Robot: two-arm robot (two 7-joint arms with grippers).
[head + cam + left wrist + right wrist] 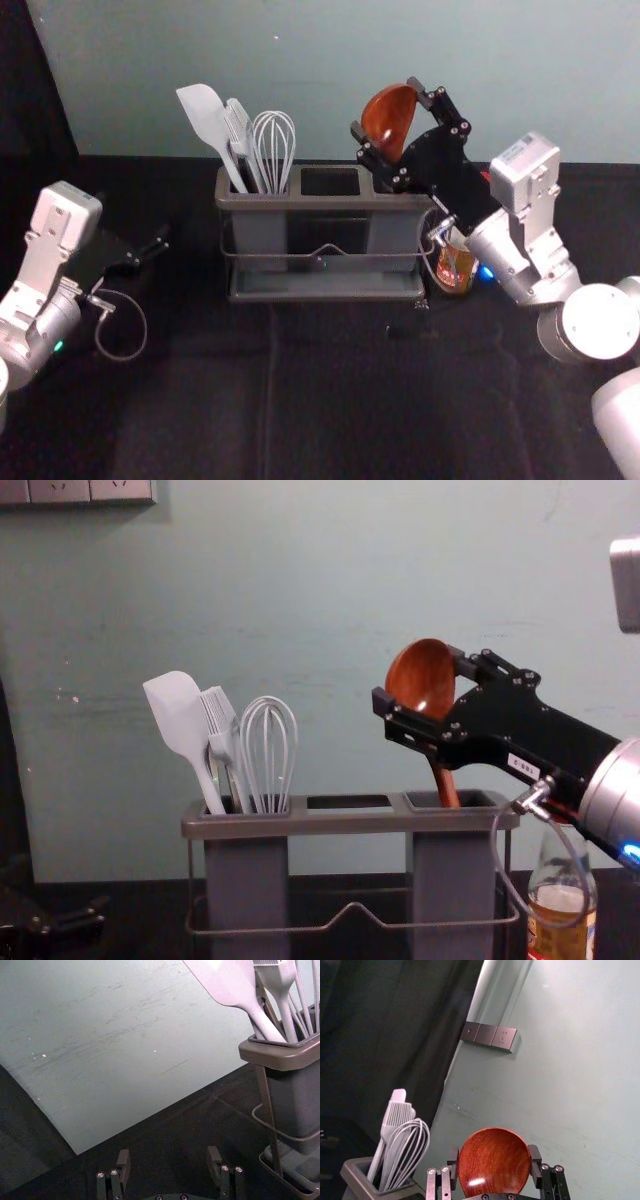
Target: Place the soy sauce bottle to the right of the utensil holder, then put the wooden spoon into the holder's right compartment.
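1. right pincer (pixel 418 681), utensil holder's (pixel 345 823) one o'clock, grips wooden spoon (pixel 421 672) by its bowl, handle in right compartment.
2. likely light, stiff, slick; bowl edges suit gripping.
3. soy sauce bottle (pixel 562 900): three o'clock.
4. left pincer (pixel 169 1156): nine o'clock, empty, spread.

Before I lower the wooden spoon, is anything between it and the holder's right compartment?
Nothing visible is: the wooden spoon, held by the right gripper, points handle-down into the right compartment. The whisk and soy sauce bottle stand off to either side.
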